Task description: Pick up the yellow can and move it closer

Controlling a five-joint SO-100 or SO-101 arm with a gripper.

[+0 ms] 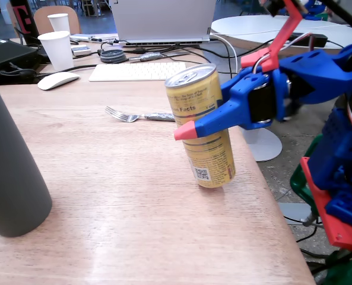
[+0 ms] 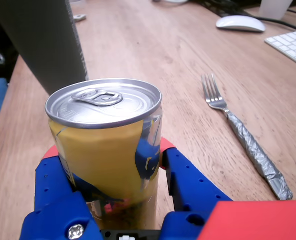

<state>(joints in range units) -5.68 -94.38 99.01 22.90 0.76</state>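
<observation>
The yellow can point(image 1: 210, 155) is a slim golden can with a silver top and a QR code near its base. It leans to the left in the fixed view, near the table's right edge. Its bottom rim is at or just above the wood; I cannot tell whether it touches. My blue gripper point(image 1: 194, 122) with red fingertips point(image 1: 185, 132) reaches in from the right and is shut on the can's upper half. In the wrist view the can point(image 2: 104, 100) fills the space between both jaws of the gripper point(image 2: 109, 148), pull tab facing up.
A large dark grey cylinder point(image 1: 9, 172) stands at the front left. A fork point(image 1: 137, 116) with a taped handle lies behind the can. Further back are a white keyboard point(image 1: 140, 71), a mouse point(image 1: 58, 80), two paper cups point(image 1: 57, 50) and a laptop point(image 1: 164, 21).
</observation>
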